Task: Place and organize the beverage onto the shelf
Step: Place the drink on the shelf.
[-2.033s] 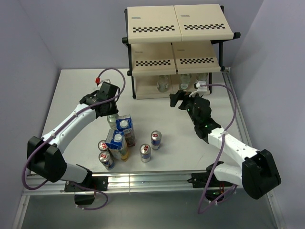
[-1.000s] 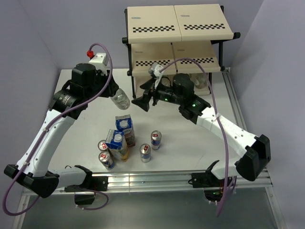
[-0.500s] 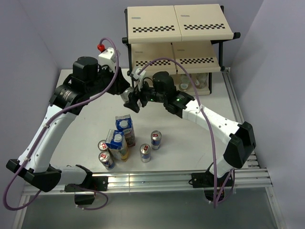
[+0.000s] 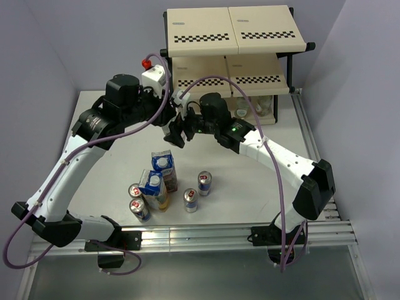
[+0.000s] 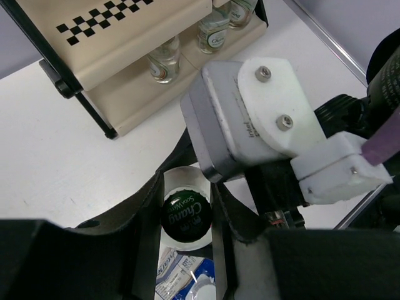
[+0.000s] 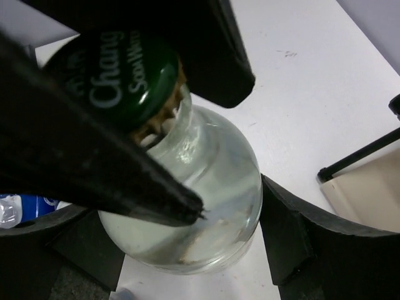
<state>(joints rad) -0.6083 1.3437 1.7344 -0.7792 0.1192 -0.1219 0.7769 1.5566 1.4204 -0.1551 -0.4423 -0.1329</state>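
White desk (image 4: 250, 187) and pale purple walls make up the room, with the shelf (image 4: 234, 28) standing at the far side. Up in the air in front of the shelf, the two arms meet over one small clear bottle (image 6: 206, 187).

The left hand (image 5: 185, 212) is clamped on the bottle's green cap (image 6: 119, 69), one finger on each side. The right hand (image 6: 184, 240) has its fingers on both sides of the bottle's round body. They are very near the glassy wall, but I cannot tell if they are squeezing it yet.

So this looks like a hand-over, from the left hand to the right one.

Next, the right hand should get a tight hold on the fat part. Only then should the left hand let go of the cap, or the bottle may drop. After that the bottle can go on the bottom board, beside the other bottles (image 5: 165, 62) there.

Cans (image 4: 204, 182) and cartons (image 4: 164, 169) wait on the desk.
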